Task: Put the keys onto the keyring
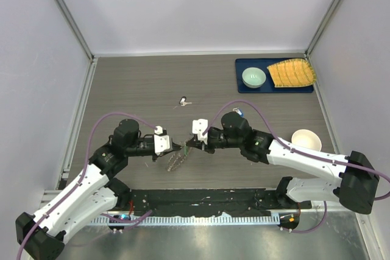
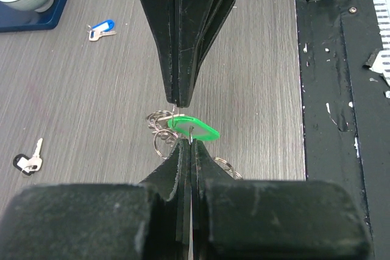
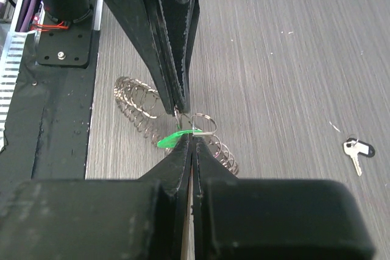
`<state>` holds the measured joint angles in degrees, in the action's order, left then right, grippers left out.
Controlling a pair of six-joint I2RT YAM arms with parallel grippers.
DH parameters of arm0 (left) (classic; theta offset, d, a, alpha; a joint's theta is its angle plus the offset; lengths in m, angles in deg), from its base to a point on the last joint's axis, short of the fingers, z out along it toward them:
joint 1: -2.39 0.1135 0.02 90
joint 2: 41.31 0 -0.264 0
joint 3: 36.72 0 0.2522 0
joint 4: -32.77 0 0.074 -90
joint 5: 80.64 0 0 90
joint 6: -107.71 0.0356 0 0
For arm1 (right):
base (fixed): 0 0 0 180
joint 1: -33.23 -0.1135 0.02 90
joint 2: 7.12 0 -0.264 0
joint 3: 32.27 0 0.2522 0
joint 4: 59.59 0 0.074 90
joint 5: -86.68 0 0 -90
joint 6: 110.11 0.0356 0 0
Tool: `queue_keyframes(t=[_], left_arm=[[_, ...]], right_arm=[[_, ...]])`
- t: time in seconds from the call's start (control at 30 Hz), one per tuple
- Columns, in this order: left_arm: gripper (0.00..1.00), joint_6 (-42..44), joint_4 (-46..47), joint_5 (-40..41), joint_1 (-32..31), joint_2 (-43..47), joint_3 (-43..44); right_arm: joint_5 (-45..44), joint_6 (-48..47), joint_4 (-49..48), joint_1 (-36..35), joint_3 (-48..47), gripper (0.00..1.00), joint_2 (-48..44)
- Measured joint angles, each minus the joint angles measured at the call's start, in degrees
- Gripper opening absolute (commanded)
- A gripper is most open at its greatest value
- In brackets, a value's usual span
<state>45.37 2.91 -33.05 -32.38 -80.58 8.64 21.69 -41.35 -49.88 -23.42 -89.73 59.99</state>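
Note:
My two grippers meet tip to tip high over the middle of the table. The left gripper [image 1: 178,147] [image 2: 192,140] is shut on a thin wire loop of the keyring [image 1: 177,161] [image 3: 137,106], whose bristly coil hangs in the air above the wood. That loop crosses the head of the green key [image 2: 198,128] [image 3: 167,140]. The right gripper [image 1: 187,144] [image 3: 191,136] is shut on the green key's end. A blue key [image 2: 103,27] [image 1: 242,112] lies loose on the table, partly behind the right arm in the top view.
A black-headed key [image 1: 183,100] [image 2: 25,162] [image 3: 356,148] lies alone further out. At the back right, a blue tray [image 1: 241,65] holds a green bowl [image 1: 253,77] and a yellow ridged piece [image 1: 292,72]. A white bowl [image 1: 306,140] stands by the right arm.

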Motion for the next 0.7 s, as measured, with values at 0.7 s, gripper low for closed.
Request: queue_keyframes(t=[0.7], left_arm=[[0.00,-2.0,2.3,6.2,0.0,3.4,0.0]], right_arm=[[-5.4,0.2,0.3,-1.2,0.0,0.01,-2.0]])
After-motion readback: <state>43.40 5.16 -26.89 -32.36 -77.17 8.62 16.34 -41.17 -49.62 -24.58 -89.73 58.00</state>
